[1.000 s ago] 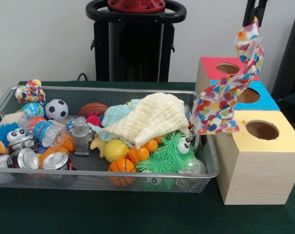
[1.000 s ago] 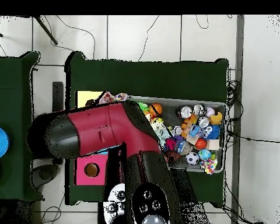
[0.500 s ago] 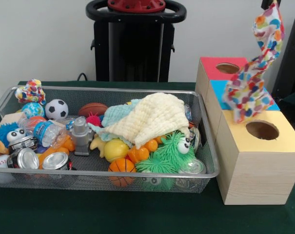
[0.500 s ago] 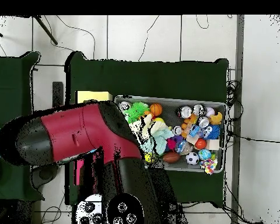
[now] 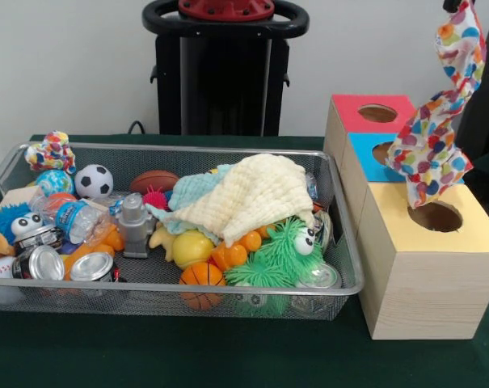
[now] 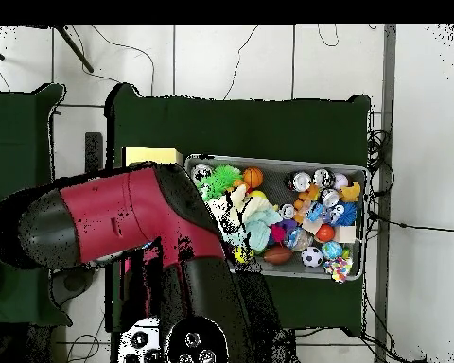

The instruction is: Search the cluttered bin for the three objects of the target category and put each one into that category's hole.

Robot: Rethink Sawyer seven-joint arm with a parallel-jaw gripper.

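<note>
Front view shows you the spotted cloth [image 5: 435, 133] has swung right from the bin's edge and now hangs over the yellow box [image 5: 428, 275], its tail just above the hole [image 5: 435, 216]. You catch only the gripper [image 5: 454, 5] tip, clamped on the cloth. Lowering looks next; the cream cloth [image 5: 248, 194] waits in the bin [image 5: 345, 287].

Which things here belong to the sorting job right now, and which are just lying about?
In the job:
- colourful cloth, hanging above the boxes
- yellow box with its hole
- blue box
- red box
- cream cloth in the bin

Lying about:
- soccer ball
- football
- green fuzzy toy
- cans
</note>
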